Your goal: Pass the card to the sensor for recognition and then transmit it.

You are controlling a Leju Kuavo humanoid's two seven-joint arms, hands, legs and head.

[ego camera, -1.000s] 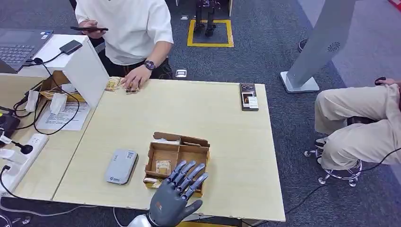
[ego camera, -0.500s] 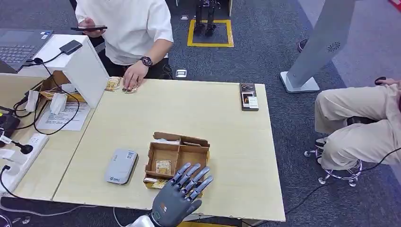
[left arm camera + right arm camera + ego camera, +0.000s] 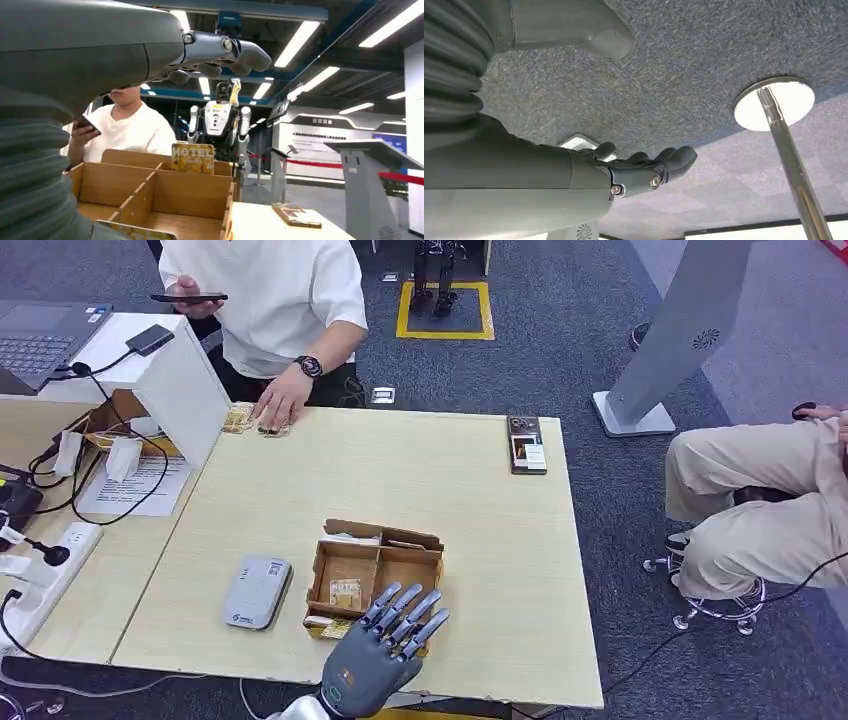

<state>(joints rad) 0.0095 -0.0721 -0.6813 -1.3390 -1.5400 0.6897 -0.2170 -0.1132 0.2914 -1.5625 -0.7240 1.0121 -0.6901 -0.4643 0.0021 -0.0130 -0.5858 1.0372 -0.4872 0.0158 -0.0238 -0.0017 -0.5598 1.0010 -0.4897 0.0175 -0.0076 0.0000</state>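
A yellow HOTEL card (image 3: 345, 592) (image 3: 192, 158) stands upright in a compartment of the brown cardboard box (image 3: 404, 561) (image 3: 150, 192) near the table's front edge. Another yellow card (image 3: 330, 627) lies at the box's near left corner. The grey sensor (image 3: 257, 592) lies flat on the table just left of the box. My left hand (image 3: 385, 645) (image 3: 220, 52) hovers over the box's near edge, fingers spread, holding nothing. My right hand (image 3: 639, 170) hangs over the carpet floor, fingers loosely extended, with nothing in it.
A person in a white shirt (image 3: 265, 300) sits at the far edge, one hand on small cards (image 3: 240, 418). A dark phone-like device (image 3: 526, 444) lies far right. A white divider (image 3: 185, 390), cables and a power strip (image 3: 40, 570) sit left. Another person (image 3: 760, 500) sits right.
My left hand has drawn back a little toward the table's front edge and to the right. The person's hand shifted slightly on the small cards.
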